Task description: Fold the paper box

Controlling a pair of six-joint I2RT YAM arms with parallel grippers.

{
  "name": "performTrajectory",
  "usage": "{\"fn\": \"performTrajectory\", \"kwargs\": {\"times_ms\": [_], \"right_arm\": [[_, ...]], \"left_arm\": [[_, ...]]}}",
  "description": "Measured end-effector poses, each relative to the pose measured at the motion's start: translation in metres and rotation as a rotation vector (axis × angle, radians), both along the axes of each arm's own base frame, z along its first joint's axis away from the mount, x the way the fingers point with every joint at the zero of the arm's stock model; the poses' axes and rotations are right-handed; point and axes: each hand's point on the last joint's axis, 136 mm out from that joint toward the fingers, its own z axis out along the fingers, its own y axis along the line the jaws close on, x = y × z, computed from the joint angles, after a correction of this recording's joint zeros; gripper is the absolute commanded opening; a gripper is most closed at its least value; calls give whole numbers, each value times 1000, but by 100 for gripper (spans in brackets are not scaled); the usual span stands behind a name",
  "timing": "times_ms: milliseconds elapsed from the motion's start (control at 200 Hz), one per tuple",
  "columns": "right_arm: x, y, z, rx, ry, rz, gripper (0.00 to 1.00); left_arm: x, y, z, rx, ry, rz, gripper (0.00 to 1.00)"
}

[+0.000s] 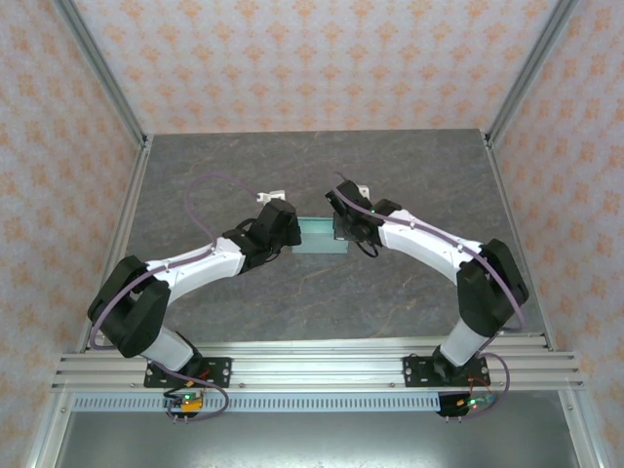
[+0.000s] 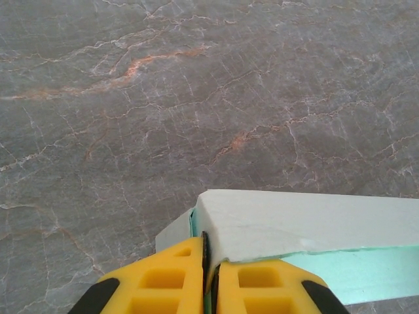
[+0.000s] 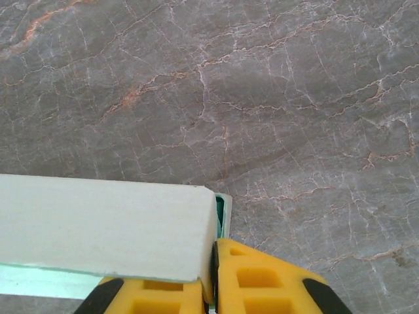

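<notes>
The paper box [image 1: 320,237] is a pale mint-blue, low rectangular piece of card held between my two arms near the middle of the table. My left gripper [image 1: 291,232] pinches its left end. In the left wrist view the yellow fingers [image 2: 171,278] of the left gripper [image 2: 209,252] are shut on an edge of the paper box [image 2: 308,226], whose whitish panel stretches away to the right. My right gripper [image 1: 341,229] holds the right end. In the right wrist view the right gripper [image 3: 214,258] is shut on the corner of the paper box [image 3: 98,222], with card between the pads.
The grey marbled tabletop [image 1: 322,292] surrounds the box on all sides. Aluminium posts [image 1: 102,73] and patterned walls close in the left, right and back. A metal rail [image 1: 312,366] with both arm bases runs along the near edge.
</notes>
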Motion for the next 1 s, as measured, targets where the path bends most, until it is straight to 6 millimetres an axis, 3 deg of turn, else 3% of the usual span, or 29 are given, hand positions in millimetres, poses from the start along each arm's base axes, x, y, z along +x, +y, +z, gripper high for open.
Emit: {"fn": "performTrajectory", "kwargs": {"times_ms": [100, 305, 415, 475, 531, 596, 716, 766, 871, 1001], "right_arm": [[-4, -2, 0, 11, 3, -4, 17], [-10, -5, 8, 31, 4, -17, 35], [-14, -7, 19, 63, -6, -27, 47], [-19, -9, 27, 104, -12, -53, 64], [-26, -16, 33, 135, -9, -91, 66], [-32, -22, 38, 205, 16, -167, 67], [-36, -31, 36, 398, 75, -344, 82], [-36, -31, 32, 467, 96, -401, 84], [-33, -19, 29, 636, 137, -515, 91], [-13, 0, 49, 855, 138, -608, 92]], "left_arm": [[0, -1, 0, -3, -4, -2, 11], [2, 1, -1, 11, -11, 12, 11], [4, 2, -2, 20, -19, 24, 11], [5, 2, -2, 23, -21, 27, 10], [6, 3, -2, 25, -23, 29, 11], [7, 3, -2, 27, -24, 32, 10], [10, 2, -1, 32, -28, 39, 11], [12, 2, -1, 36, -30, 42, 11], [13, -1, 0, 45, -32, 42, 11], [14, -4, 0, 58, -35, 44, 11]]}}
